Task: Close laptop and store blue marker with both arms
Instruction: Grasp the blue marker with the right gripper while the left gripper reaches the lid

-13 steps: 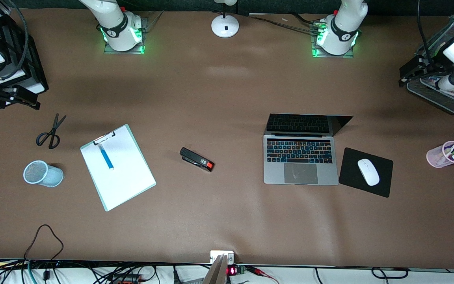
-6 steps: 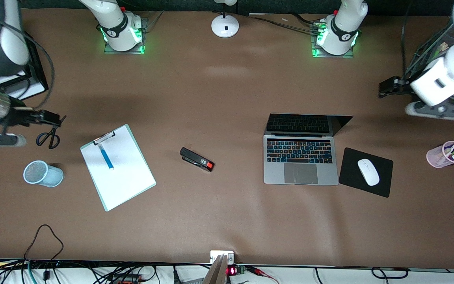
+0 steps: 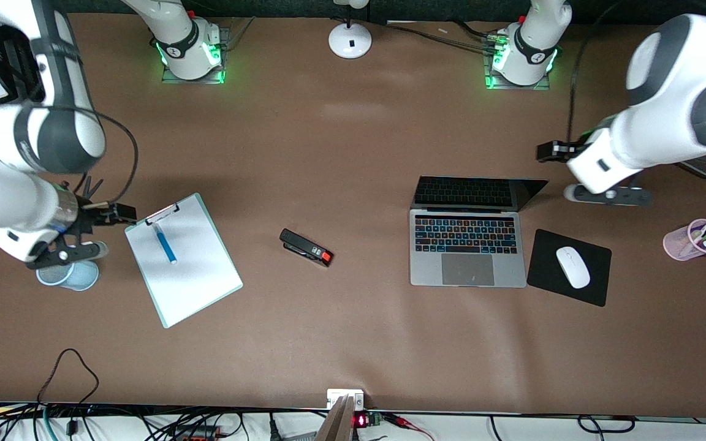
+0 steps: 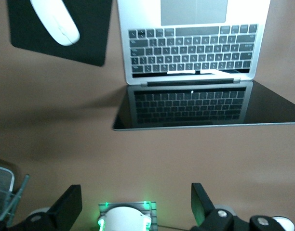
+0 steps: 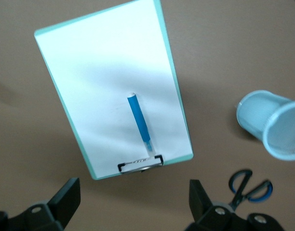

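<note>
The laptop (image 3: 466, 248) stands open, its dark screen tilted back toward the arm bases; it also shows in the left wrist view (image 4: 193, 53). The blue marker (image 3: 164, 243) lies on a white clipboard (image 3: 193, 275) toward the right arm's end, and shows in the right wrist view (image 5: 139, 120). My left gripper (image 3: 547, 150) hangs open and empty over bare table beside the screen's corner; its fingers (image 4: 70, 209) stand wide apart. My right gripper (image 3: 123, 213) hangs open and empty beside the clipboard's clip end (image 5: 140, 163), apart from the marker.
A black stapler (image 3: 306, 247) lies between clipboard and laptop. A white mouse (image 3: 573, 267) sits on a black mouse pad (image 3: 543, 283) beside the laptop. A pink cup of pens (image 3: 693, 240) stands at the left arm's end. A light-blue mesh cup (image 5: 275, 125) and scissors (image 5: 248, 187) lie near the clipboard.
Both arms have swung in from the table's ends. The left gripper has come to the laptop's screen corner, the right gripper to the clipboard's clip end. Nothing on the table has moved.
</note>
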